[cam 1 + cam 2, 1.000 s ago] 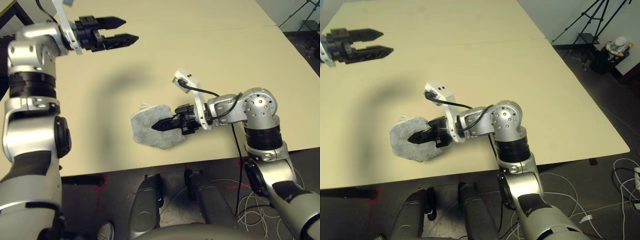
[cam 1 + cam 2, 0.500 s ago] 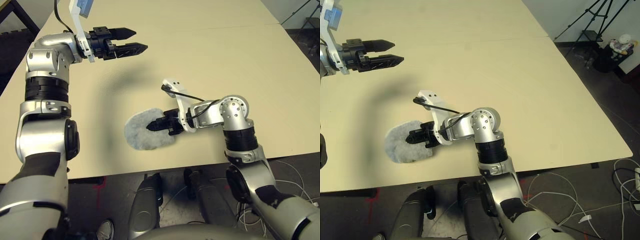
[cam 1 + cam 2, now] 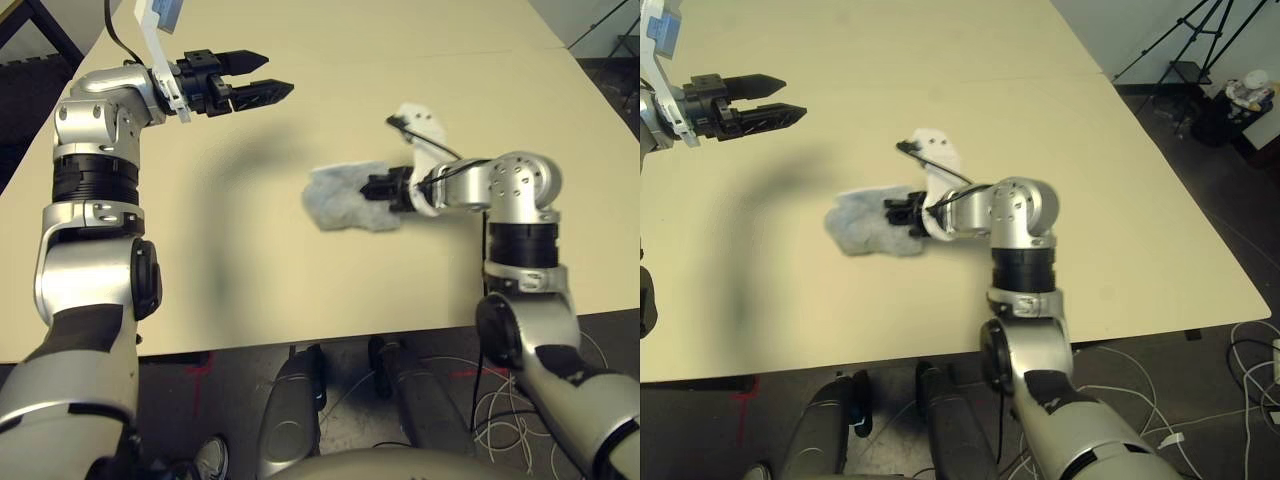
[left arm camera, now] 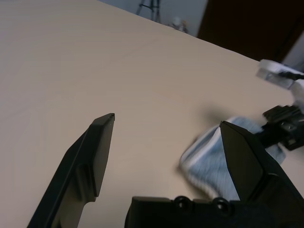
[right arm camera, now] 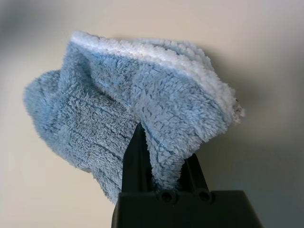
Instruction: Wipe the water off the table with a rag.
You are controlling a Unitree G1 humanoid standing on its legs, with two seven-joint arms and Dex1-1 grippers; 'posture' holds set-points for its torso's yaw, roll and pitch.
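Now I judge I am in the wiping step, with my right gripper [image 5: 164,164] closed on the bunched rag [image 5: 137,104] over the table [image 3: 450,280], the left gripper [image 3: 262,80] wide apart and empty, and the next move probably needs another flat stroke, though water I cannot make out.

Rag [image 5: 142,99] at my right gripper [image 5: 161,166]: blue-grey, white border. Worktop [image 3: 400,290] beneath it pale beige, plain. My right gripper: black.

silver forearms [image 3: 528,322] with black bands, round screws at the wrist, black cable [image 3: 447,150], white bracket [image 3: 424,132], pointed black fingers [image 3: 262,93]
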